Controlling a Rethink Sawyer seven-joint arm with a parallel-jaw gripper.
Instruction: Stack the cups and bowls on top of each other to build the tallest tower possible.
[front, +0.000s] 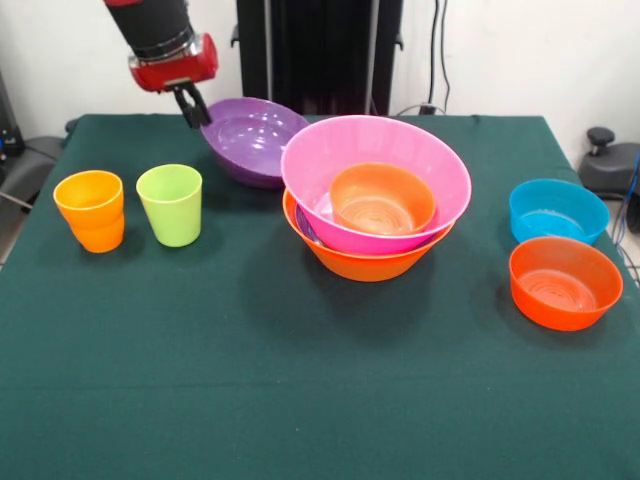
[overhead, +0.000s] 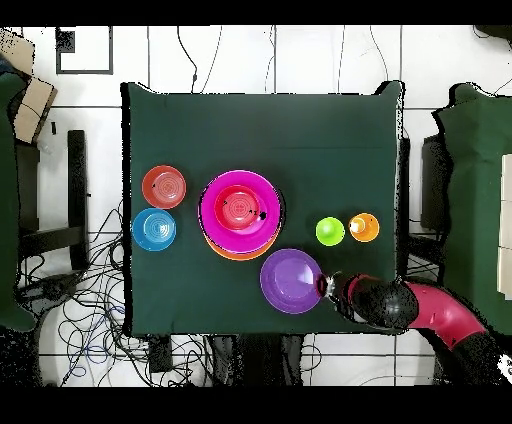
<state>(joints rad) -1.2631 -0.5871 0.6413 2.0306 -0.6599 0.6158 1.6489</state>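
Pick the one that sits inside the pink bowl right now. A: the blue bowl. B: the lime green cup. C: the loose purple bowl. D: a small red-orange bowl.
D: a small red-orange bowl rests inside the pink bowl, while the lime green cup, the blue bowl and the loose purple bowl all stand apart from it on the table.

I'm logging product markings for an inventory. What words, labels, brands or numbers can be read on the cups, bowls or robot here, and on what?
None: no readable text shows in either view on the cups, the bowls, the gripper or the table.
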